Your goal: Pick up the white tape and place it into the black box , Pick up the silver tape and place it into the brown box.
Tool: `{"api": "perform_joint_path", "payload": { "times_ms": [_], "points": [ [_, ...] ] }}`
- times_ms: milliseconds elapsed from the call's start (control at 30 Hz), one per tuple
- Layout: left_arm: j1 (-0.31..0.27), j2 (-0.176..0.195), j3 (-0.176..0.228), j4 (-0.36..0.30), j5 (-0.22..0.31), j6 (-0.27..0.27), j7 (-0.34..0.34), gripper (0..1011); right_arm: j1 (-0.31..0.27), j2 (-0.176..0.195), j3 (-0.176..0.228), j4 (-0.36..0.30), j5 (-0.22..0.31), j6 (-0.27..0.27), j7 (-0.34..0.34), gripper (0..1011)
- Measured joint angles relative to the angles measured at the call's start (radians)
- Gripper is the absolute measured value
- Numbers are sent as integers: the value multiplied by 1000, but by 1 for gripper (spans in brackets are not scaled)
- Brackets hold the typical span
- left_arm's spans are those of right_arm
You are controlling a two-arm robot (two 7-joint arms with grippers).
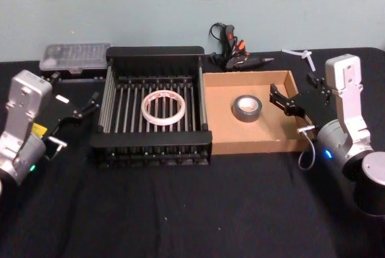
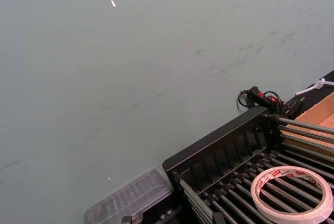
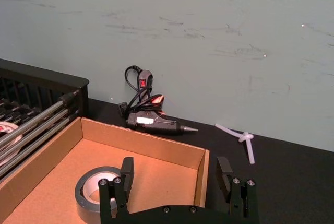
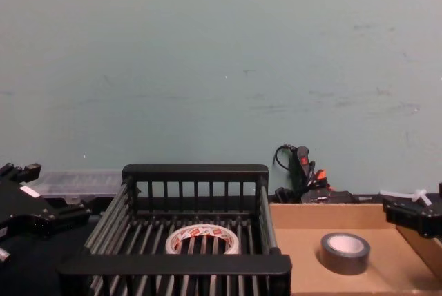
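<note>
The white tape [image 1: 163, 107] [image 2: 292, 195] [image 4: 202, 239] lies flat on the bars inside the black box [image 1: 153, 55] [image 2: 214, 148] [image 4: 176, 264]. The silver tape [image 1: 247, 108] [image 3: 96, 195] [image 4: 344, 252] lies flat on the floor of the brown box [image 1: 255, 145] [image 3: 151, 143] [image 4: 311, 208], just right of the crate. My right gripper [image 1: 283, 100] [image 3: 175, 174] hovers open and empty over the brown box's right wall, a short way right of the silver tape. My left gripper [image 1: 86, 106] stands open and empty just left of the crate.
A black glue gun [image 1: 234, 53] [image 3: 156, 119] [image 4: 304, 172] lies behind the boxes. A clear plastic case [image 1: 75, 56] [image 2: 128, 198] [image 4: 76, 182] sits at the back left, white glue sticks [image 1: 304, 55] [image 3: 242, 140] at the back right. Bare black cloth [image 1: 192, 210] spreads in front.
</note>
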Motion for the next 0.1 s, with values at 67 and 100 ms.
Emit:
{"api": "perform_joint_path", "payload": {
  "times_ms": [67,100],
  "points": [
    [0,0,0,0,0,0,0,1001,0,0,0,0,0,0,0,1002],
    [0,0,0,0,0,0,0,1001,0,0,0,0,0,0,0,1002]
  ]
}}
